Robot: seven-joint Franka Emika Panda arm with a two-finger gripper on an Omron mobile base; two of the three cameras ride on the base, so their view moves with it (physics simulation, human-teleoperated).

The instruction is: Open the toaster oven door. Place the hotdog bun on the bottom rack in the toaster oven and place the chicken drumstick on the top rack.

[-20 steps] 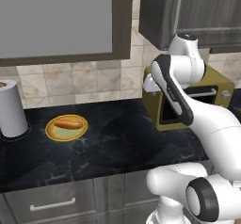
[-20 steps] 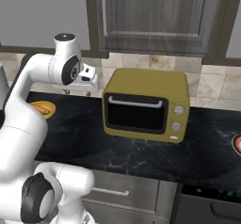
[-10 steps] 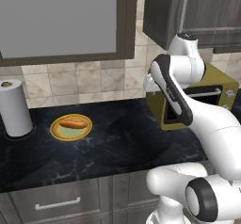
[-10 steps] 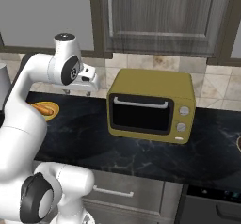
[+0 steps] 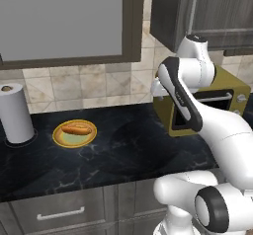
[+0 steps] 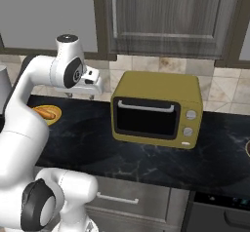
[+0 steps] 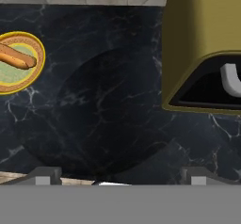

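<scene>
End effector (image 6: 80, 93) is hovering above the black marble surface (image 5: 123, 145), jaws spread wide w/ nothing between them, just left of the toaster oven (image 6: 158, 108) and apart from it. Toaster oven door (image 6: 145, 119) is sitting shut, white bar handle across its top, knobs to the right. Hotdog bun (image 5: 76, 129) is lying on a yellow-rimmed plate (image 5: 75, 136) well to the left of the oven; in the hand view the bun (image 7: 16, 57) & plate (image 7: 34, 72) are showing at the left edge, oven corner (image 7: 202, 35) at right. Paper towel roll (image 5: 16, 113) is standing upright near the plate's left.
</scene>
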